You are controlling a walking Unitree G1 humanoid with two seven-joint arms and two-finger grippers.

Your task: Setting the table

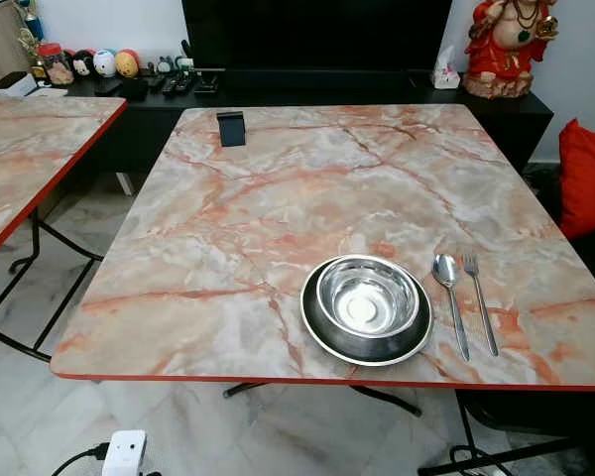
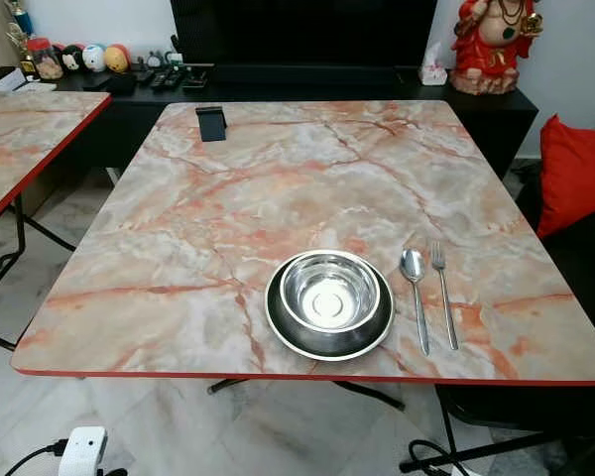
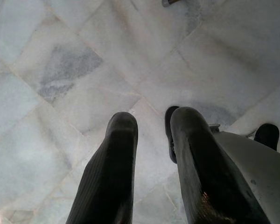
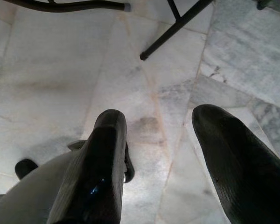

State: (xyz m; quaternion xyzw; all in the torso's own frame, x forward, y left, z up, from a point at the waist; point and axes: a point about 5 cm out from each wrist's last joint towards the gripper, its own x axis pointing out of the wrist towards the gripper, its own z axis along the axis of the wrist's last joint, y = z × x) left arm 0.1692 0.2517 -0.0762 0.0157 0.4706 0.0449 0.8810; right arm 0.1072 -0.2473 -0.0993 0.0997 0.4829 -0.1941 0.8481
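A steel bowl [image 1: 367, 296] sits inside a dark plate [image 1: 322, 337] near the front edge of the marble-patterned table [image 1: 278, 198]. Just to the right of the plate lie a spoon [image 1: 447, 273] and a fork [image 1: 476, 288], side by side, handles toward me. My left gripper [image 3: 151, 122] hangs over the floor tiles, its fingers a little apart and holding nothing. My right gripper [image 4: 161, 123] also hangs above the floor, open wide and empty.
A small black stand [image 1: 231, 128] sits at the table's far left. A second marble table [image 1: 30, 149] stands to the left. Behind are a dark TV cabinet [image 1: 327, 89] with figurines and a red statue [image 1: 506, 45]. A red cushion [image 1: 587, 174] lies right. A white plug adapter [image 1: 125, 453] is on the floor.
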